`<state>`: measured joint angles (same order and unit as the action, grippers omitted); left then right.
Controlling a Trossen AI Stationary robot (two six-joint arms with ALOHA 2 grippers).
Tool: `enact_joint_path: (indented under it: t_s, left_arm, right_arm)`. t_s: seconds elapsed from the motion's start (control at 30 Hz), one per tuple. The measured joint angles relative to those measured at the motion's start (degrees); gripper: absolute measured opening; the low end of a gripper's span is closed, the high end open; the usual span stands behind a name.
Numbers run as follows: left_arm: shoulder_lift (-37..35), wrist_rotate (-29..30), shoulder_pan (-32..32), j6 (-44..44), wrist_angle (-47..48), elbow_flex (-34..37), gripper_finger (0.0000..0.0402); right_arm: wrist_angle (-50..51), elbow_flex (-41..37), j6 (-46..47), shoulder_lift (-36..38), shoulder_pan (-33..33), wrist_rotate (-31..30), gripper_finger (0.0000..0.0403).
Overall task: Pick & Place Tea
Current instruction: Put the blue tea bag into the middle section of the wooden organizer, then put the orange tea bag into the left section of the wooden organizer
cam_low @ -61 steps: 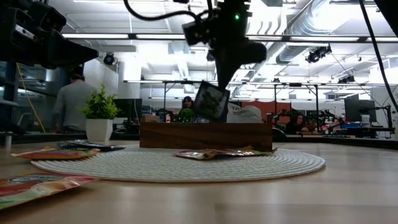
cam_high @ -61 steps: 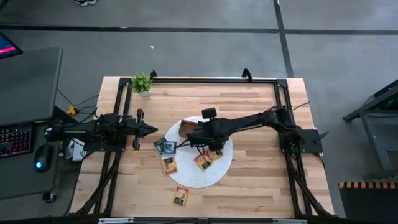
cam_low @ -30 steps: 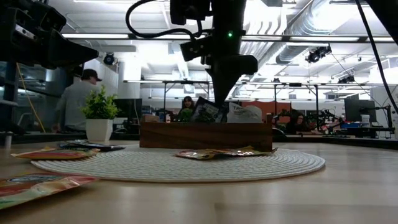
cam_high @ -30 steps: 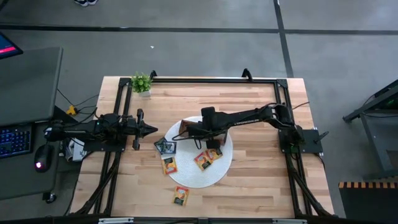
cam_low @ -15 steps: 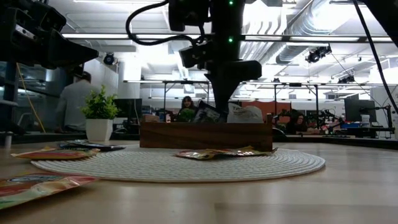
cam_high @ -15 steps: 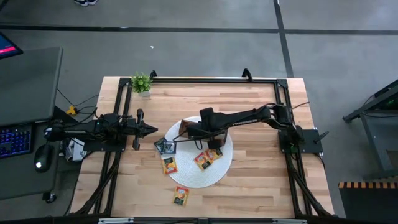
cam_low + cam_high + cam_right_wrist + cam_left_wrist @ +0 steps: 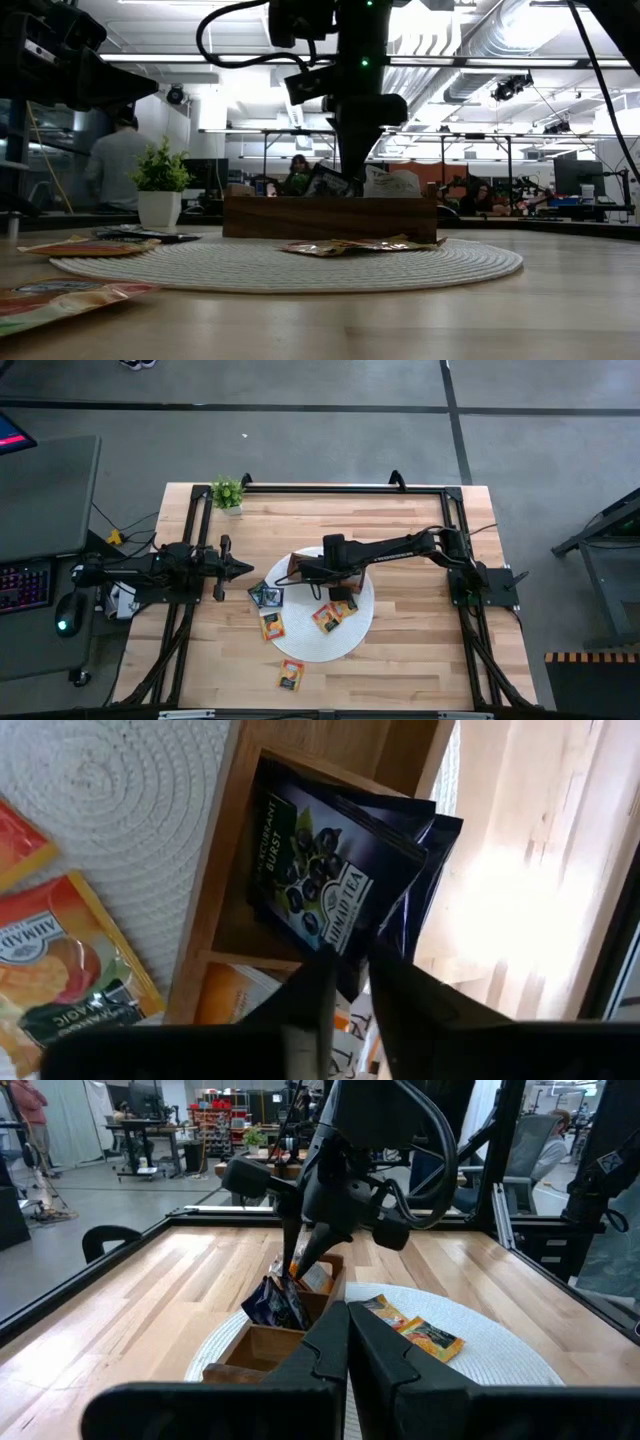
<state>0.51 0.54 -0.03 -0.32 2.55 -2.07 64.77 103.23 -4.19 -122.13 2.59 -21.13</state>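
Observation:
My right gripper (image 7: 348,988) hangs over the brown wooden box (image 7: 297,568) on the round white mat (image 7: 310,642) and is opening around a dark tea sachet (image 7: 325,885). That sachet stands tilted in a middle compartment of the box, in front of a second dark sachet (image 7: 432,870). In the low view its top (image 7: 330,182) shows above the box wall (image 7: 330,217). Loose sachets lie flat: dark ones (image 7: 265,596) and an orange one (image 7: 272,625) at the mat's left edge, two orange ones (image 7: 333,614) on the mat, one (image 7: 291,674) near the table's near edge. My left gripper (image 7: 243,568) waits shut left of the mat. My right gripper is letting go of the dark sachet, whose upper corner (image 7: 345,970) is still between the two fingers (image 7: 305,1005), coming from above and pointing down. The sachet is tilted below the fingers, with its lower part inside the box compartment (image 7: 225,910). Whether it rests on the bottom, I cannot tell.
A small potted plant (image 7: 228,493) stands at the table's far left corner. A black frame (image 7: 330,488) runs along the table's far edge and both sides. One of the box's other compartments holds white and orange sachets (image 7: 240,1000). People show in the room beyond the table (image 7: 115,150).
My right gripper has stayed over the box and has come down. The dark sachet, first hanging clear above the box wall, has sunk into a middle compartment until only its top shows.

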Motion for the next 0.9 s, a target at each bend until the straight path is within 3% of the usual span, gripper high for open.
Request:
enact_joint_path:
  t_s: [0.23,0.57,0.73,0.9]
  left_arm:
    - [-0.01,-0.02,0.01,0.02,0.00,-0.02,0.0001]
    - [-0.01,-0.02,0.02,0.00,0.02,-0.01,0.0001]
    - [-0.01,0.00,0.01,0.01,0.00,0.00,0.0001]
    - [0.00,-0.02,0.00,0.02,0.02,0.00,0.0001]
  right_arm:
    - [0.85,-0.01,3.73,0.20,0.00,0.73,0.0123]
    - [1.49,-0.01,5.41,2.78,0.00,2.83,0.0165]
    - [4.16,-0.01,12.54,4.81,0.11,6.09,0.0179]
    - [4.14,-0.01,18.81,7.52,2.48,14.46,0.0181]
